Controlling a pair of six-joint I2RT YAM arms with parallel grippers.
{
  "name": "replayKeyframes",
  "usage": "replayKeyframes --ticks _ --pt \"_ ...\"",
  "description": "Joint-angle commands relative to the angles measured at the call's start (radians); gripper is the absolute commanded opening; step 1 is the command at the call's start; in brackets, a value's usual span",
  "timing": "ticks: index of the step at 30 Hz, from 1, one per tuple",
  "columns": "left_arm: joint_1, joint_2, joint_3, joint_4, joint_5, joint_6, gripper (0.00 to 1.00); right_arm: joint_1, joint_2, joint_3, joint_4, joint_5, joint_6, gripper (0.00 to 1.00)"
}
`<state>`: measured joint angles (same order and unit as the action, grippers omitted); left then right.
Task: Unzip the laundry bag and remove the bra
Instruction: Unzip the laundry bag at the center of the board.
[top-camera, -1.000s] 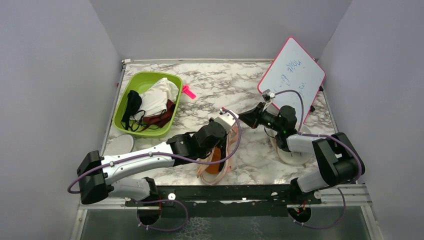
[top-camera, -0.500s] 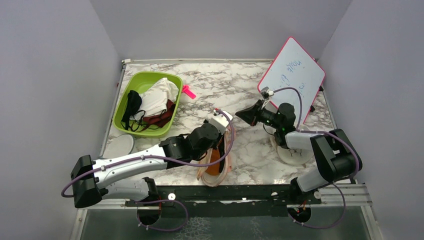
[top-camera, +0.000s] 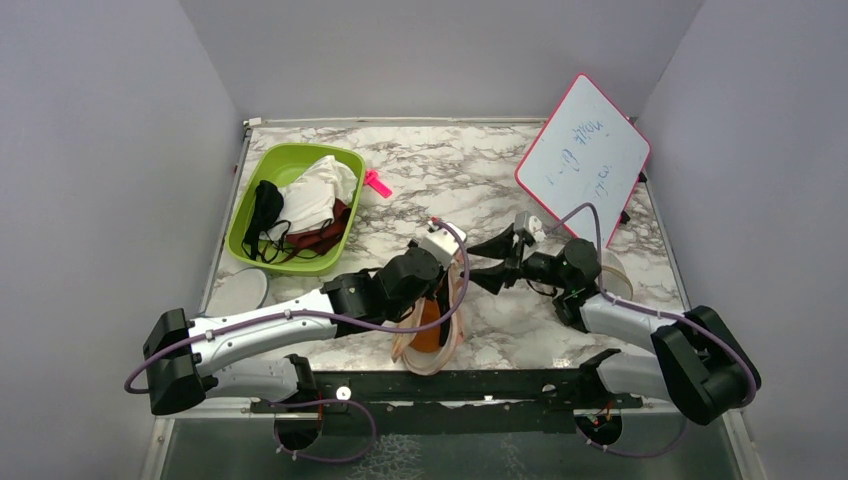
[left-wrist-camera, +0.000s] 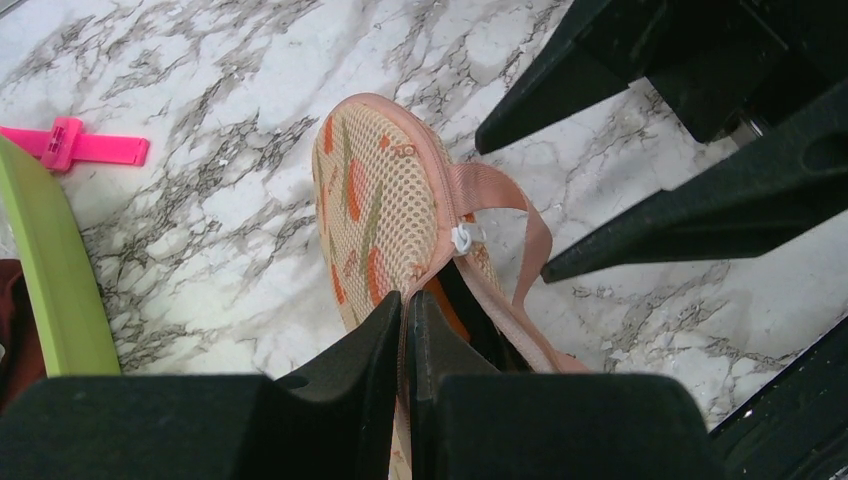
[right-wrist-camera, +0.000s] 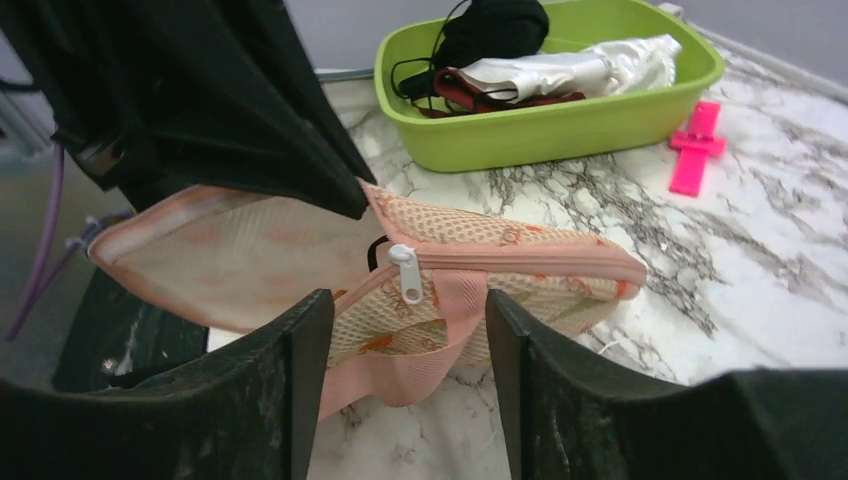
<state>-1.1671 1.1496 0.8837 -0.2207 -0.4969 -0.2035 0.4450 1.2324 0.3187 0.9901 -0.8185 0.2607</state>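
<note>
Left gripper (left-wrist-camera: 405, 300): fingers pinched together on the laundry bag (left-wrist-camera: 375, 205) rim. Right gripper (right-wrist-camera: 400, 305): jaws wide, zipper pull (right-wrist-camera: 407, 272) just ahead of the gap. Bra (left-wrist-camera: 452, 308): inside the bag, beside the left fingertips. Green tub (right-wrist-camera: 560, 125) beyond.

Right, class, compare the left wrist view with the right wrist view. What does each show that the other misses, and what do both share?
Left wrist only: a sliver of the orange bra inside the opened zip. Right wrist only: the black garment and white cloth in the green bin. Both: the laundry bag, its white zipper pull, the pink clip, the bin's rim, the left gripper shut on the bag's edge, and the right gripper open around the pull.
</note>
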Motion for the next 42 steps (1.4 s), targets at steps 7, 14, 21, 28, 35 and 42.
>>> replayKeyframes --ticks 7,14,21,28,35,42 --pt "-0.003 -0.033 -0.026 0.021 0.023 -0.01 0.0 0.048 0.086 0.009 0.12 -0.127 -0.234 0.36" --pt "-0.003 -0.032 -0.033 0.039 0.054 -0.009 0.0 0.067 0.115 0.017 0.141 -0.101 -0.241 0.32" --pt "-0.003 -0.024 -0.028 0.047 0.07 -0.005 0.0 0.084 0.144 0.003 0.184 -0.071 -0.229 0.33" --pt "-0.003 -0.029 -0.033 0.057 0.08 -0.013 0.0 0.095 0.19 -0.004 0.22 -0.028 -0.223 0.33" --pt "-0.003 -0.009 -0.028 0.068 0.108 -0.016 0.0 0.11 0.239 -0.004 0.285 0.02 -0.206 0.36" --pt "-0.003 0.004 -0.021 0.069 0.118 -0.016 0.0 0.115 0.282 -0.004 0.363 0.032 -0.161 0.32"
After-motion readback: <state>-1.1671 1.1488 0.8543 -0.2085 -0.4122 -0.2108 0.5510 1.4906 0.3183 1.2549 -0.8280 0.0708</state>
